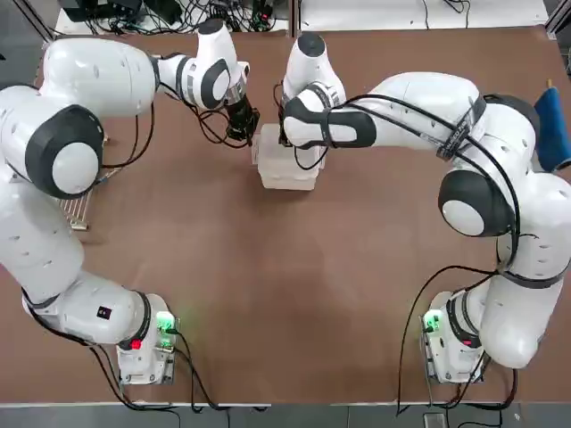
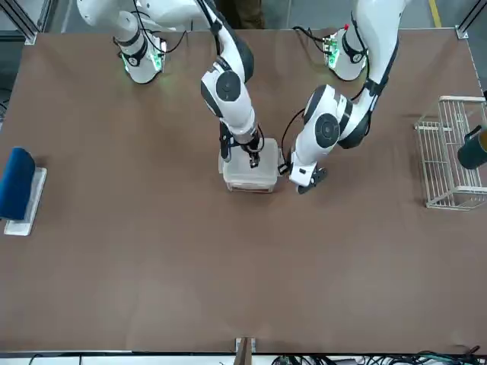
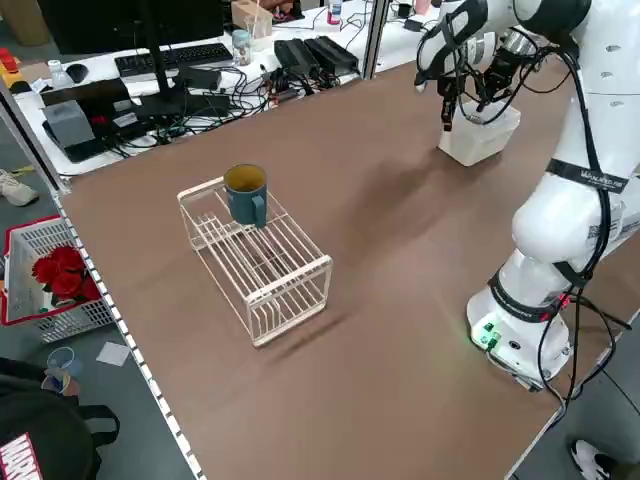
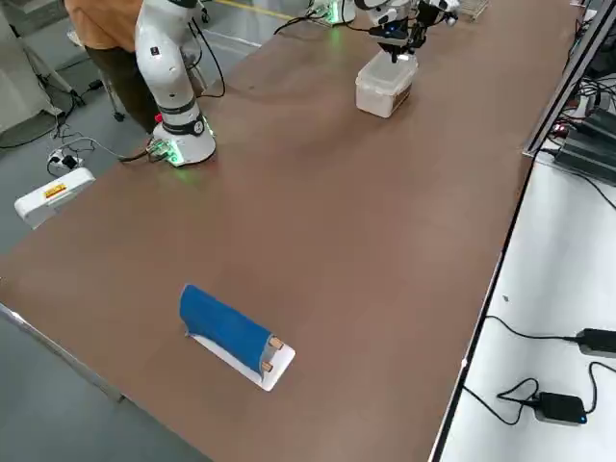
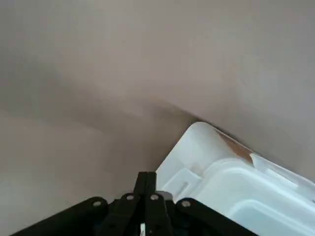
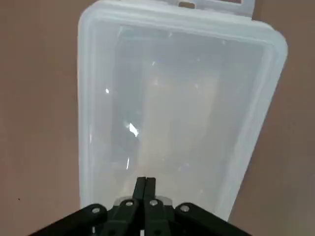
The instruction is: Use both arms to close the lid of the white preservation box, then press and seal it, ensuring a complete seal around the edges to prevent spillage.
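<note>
The white preservation box (image 1: 287, 167) stands at the middle of the table's far half, with the lid (image 6: 172, 108) lying flat on top of it. My right gripper (image 2: 253, 159) is shut, its fingertips (image 6: 145, 185) pointing down at the lid near one edge. Just off the box's left side, my left gripper (image 2: 308, 179) is also shut, low over the table. In the left wrist view its tips (image 5: 146, 185) sit right beside a rounded corner of the box (image 5: 216, 167) with a small latch tab. Whether either gripper touches the box I cannot tell.
A white wire rack (image 2: 449, 156) with a teal mug (image 3: 246, 192) on it stands at the table's left edge. A blue roll on a white base (image 4: 227, 329) lies at the right edge. A person stands past the table's near edge (image 4: 96, 19).
</note>
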`<action>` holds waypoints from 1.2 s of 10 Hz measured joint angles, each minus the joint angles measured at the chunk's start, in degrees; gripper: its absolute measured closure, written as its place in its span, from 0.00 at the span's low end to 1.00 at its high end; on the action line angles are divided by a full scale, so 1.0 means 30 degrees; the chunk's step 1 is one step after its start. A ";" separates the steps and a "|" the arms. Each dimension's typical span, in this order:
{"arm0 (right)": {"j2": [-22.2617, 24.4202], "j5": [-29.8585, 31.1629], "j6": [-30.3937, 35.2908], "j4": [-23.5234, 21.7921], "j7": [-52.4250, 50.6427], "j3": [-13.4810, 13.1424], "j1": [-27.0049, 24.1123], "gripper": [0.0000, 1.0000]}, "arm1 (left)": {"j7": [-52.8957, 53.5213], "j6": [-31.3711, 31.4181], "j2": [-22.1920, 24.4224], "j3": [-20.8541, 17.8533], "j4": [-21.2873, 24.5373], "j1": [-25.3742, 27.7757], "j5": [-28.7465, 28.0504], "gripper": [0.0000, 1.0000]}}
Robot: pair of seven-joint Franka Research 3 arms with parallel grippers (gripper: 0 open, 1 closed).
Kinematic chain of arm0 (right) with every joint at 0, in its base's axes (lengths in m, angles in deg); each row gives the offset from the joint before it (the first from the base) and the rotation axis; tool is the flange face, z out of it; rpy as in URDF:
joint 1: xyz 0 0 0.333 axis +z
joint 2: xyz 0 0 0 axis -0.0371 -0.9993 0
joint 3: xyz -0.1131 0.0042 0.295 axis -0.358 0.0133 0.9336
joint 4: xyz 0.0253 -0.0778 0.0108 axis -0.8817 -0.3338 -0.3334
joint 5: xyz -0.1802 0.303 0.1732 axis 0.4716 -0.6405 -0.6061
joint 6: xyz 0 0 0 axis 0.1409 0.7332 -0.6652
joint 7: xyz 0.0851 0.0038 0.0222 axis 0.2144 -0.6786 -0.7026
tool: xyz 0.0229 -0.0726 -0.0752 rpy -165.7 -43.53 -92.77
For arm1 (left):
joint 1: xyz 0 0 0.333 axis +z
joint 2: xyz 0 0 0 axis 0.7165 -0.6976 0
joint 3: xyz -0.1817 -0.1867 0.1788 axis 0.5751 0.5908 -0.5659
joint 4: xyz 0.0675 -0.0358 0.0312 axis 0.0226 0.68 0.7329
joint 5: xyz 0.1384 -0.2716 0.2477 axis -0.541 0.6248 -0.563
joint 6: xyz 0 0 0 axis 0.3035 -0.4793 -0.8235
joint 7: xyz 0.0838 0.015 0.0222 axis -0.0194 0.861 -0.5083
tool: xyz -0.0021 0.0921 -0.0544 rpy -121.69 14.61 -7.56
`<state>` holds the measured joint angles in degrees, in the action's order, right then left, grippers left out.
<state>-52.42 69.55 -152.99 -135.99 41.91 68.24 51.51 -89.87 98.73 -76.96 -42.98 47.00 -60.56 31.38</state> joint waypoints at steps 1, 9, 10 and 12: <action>-0.0004 0.0000 -0.0017 0.0001 0.0000 0.0010 0.0000 0.99 | 0.0000 -0.0006 -0.0001 0.0049 0.0075 -0.0011 0.0001 0.99; -0.0017 0.0000 -0.0054 0.0008 0.0000 0.0059 0.0016 0.99 | -0.0142 -0.0307 0.0067 0.0382 0.0106 -0.0167 0.0001 0.99; -0.0017 0.0000 -0.0058 0.0008 0.0000 0.0064 0.0017 0.99 | -0.0142 -0.0275 0.0030 0.0382 0.0110 -0.0183 0.0001 0.99; -0.0019 0.0000 -0.0064 0.0008 0.0000 0.0073 0.0019 0.99 | -0.0147 -0.0093 -0.0074 0.0381 0.0114 -0.0195 0.0001 0.99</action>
<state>-52.48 69.55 -153.18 -135.97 41.91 68.46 51.57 -90.31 98.45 -77.18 -41.84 47.34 -61.15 31.39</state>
